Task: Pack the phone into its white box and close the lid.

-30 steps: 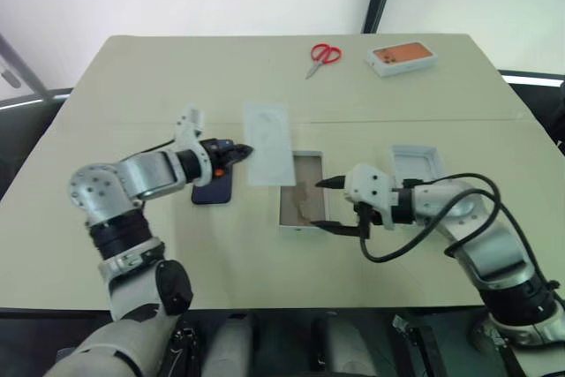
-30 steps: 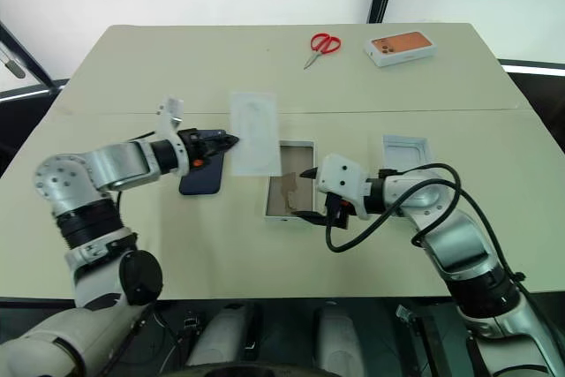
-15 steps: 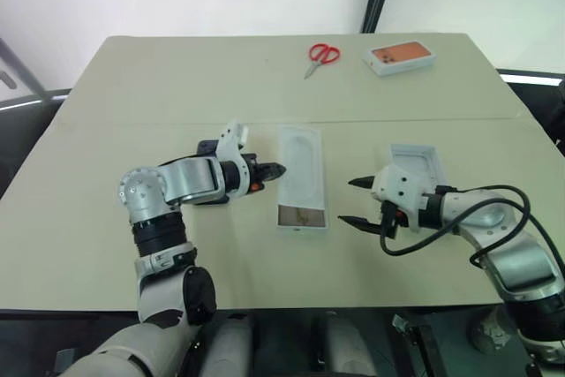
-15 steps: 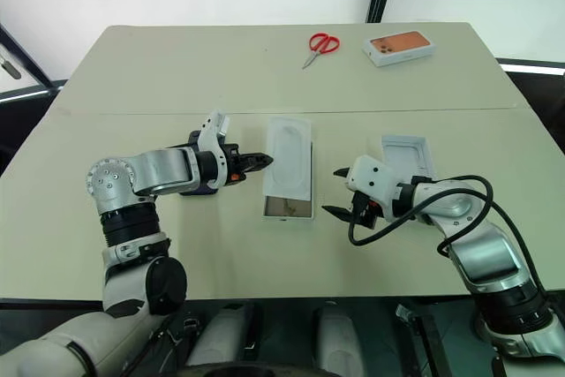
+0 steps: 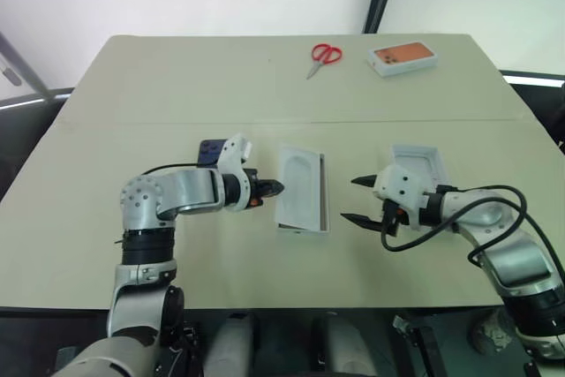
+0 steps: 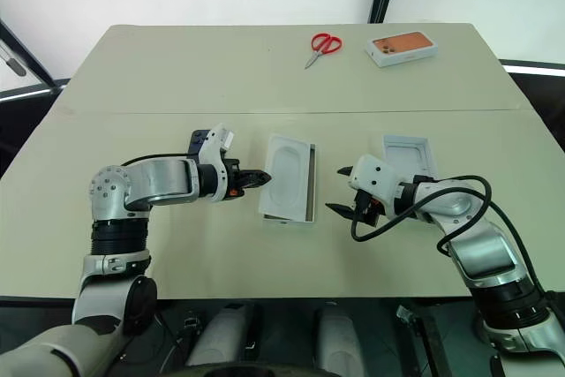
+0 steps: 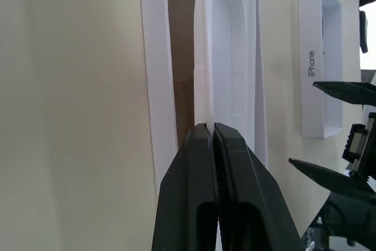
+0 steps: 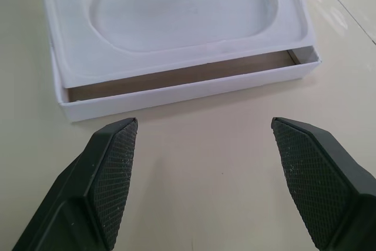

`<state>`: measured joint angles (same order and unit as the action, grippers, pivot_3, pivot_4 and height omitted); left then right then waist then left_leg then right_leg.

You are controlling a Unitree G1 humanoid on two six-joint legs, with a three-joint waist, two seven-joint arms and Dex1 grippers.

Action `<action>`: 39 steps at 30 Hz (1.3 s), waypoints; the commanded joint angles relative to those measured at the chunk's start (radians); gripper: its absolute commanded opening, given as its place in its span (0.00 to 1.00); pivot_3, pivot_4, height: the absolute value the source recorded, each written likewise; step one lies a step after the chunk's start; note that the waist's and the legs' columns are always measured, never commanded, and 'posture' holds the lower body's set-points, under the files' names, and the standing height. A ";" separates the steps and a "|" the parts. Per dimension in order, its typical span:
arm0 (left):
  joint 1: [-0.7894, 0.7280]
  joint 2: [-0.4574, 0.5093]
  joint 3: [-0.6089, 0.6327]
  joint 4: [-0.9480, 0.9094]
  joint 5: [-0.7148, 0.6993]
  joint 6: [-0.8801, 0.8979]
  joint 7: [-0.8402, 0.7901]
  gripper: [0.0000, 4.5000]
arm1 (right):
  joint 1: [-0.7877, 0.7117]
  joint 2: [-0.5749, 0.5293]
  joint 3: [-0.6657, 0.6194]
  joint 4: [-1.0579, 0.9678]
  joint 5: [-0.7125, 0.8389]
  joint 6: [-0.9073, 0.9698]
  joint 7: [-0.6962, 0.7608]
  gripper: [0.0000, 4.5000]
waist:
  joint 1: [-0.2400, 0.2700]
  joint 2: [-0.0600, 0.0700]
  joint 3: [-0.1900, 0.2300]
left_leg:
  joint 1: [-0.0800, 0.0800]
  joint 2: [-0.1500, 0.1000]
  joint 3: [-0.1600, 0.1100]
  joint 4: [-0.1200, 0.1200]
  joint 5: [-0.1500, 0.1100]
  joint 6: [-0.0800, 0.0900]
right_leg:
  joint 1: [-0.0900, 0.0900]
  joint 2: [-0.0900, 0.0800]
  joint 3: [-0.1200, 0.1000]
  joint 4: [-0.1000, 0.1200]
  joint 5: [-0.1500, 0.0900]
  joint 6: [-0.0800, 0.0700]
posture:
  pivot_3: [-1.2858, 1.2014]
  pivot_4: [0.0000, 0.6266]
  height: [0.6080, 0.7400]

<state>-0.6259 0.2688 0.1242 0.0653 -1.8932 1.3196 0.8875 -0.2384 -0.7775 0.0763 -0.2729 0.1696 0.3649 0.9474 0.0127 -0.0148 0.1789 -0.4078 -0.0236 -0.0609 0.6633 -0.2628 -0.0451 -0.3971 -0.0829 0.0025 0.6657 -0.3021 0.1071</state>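
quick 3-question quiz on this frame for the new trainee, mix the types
1. True or false: the left claw is shut on the edge of the white insert, which lies partly in the white box.
2. Where is the phone?
A. inside the white box
B. on the table behind the left arm
C. in the right claw
3. Fill in: the right claw is ___ and holds nothing.

Also on the table: the lid, red scissors and a box with an orange phone picture.

Key: 1 true; 2 B; 3 open.
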 commanded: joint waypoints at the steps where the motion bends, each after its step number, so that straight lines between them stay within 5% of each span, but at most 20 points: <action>1: 0.004 0.028 -0.061 -0.050 -0.078 -0.076 0.004 0.00 | -0.009 0.004 -0.001 -0.012 0.000 -0.020 -0.003 0.85 | 0.000 0.000 0.000 | 0.000 0.000 0.000 0.000 0.000 0.000 | 0.000 0.000 0.000 0.000 0.000 0.000 | 0.52 0.24 1.00; 5: 0.010 0.056 -0.100 -0.062 -0.079 -0.114 -0.018 0.00 | -0.007 0.007 0.001 -0.013 -0.001 -0.022 -0.004 0.85 | -0.001 0.000 0.000 | 0.000 0.000 0.000 0.000 0.000 0.000 | 0.000 0.000 0.000 0.000 0.000 0.000 | 0.52 0.24 1.00; 8: 0.011 0.076 -0.117 -0.070 -0.079 -0.124 -0.041 0.22 | -0.008 0.009 0.001 -0.013 -0.002 -0.022 -0.005 0.86 | -0.001 0.000 0.000 | 0.000 0.000 0.000 0.000 0.000 0.000 | 0.000 0.001 0.000 0.000 0.000 0.000 | 0.52 0.24 1.00; 12: 0.009 0.106 -0.120 -0.083 -0.079 -0.127 -0.081 0.64 | -0.011 0.012 0.002 -0.011 -0.005 -0.024 -0.007 0.86 | -0.002 0.000 0.000 | 0.000 0.000 0.000 0.000 0.000 0.000 | 0.000 0.001 0.000 0.000 0.000 0.000 | 0.52 0.24 1.00; 19: -0.023 0.257 -0.094 -0.102 -0.079 -0.130 -0.184 0.64 | -0.019 0.017 0.000 -0.005 -0.008 -0.028 -0.008 0.86 | -0.003 0.000 0.000 | 0.000 0.000 0.000 0.000 0.000 0.000 | 0.000 0.001 0.000 0.000 0.000 0.000 | 0.52 0.24 1.00; 22: -0.052 0.356 -0.091 -0.130 0.063 -0.119 -0.293 0.64 | -0.044 0.030 -0.021 -0.013 0.026 -0.002 -0.011 0.86 | -0.006 0.000 0.000 | 0.000 -0.001 0.000 0.000 0.000 0.000 | 0.000 0.001 0.000 0.000 0.000 0.000 | 0.52 0.24 1.00; 30: 0.119 0.602 -0.212 -0.408 0.781 -0.400 -0.988 0.65 | -0.160 0.090 0.071 -0.089 0.052 0.153 -0.040 0.02 | -0.018 0.001 0.000 | 0.000 -0.002 0.002 -0.002 0.000 0.000 | 0.000 0.003 0.000 -0.001 0.000 -0.001 | 0.52 0.24 1.00; 35: 0.376 0.689 -0.175 -0.441 1.086 -0.757 -1.384 0.65 | -0.252 0.177 0.196 -0.075 -0.053 0.292 -0.165 0.02 | -0.028 0.002 0.001 | 0.001 0.001 0.003 -0.006 0.000 0.000 | -0.003 0.003 0.002 -0.001 0.000 -0.001 | 0.52 0.24 1.00; 39: 0.570 0.717 -0.080 -0.437 1.127 -0.895 -1.653 0.65 | -0.307 0.220 0.291 -0.068 -0.102 0.361 -0.194 0.02 | -0.026 0.002 0.001 | 0.000 0.002 0.003 -0.010 -0.001 0.002 | -0.006 0.001 0.002 -0.002 0.000 -0.002 | 0.52 0.24 1.00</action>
<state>-0.0789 0.9653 -0.0155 -0.3479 -0.7807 0.4825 -0.6524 -0.5211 -0.5776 0.3497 -0.3210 0.0801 0.7070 0.7663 -0.0131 -0.0128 0.1796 -0.4083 -0.0217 -0.0575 0.6525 -0.2639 -0.0423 -0.4031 -0.0816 0.0046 0.6631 -0.3022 0.1052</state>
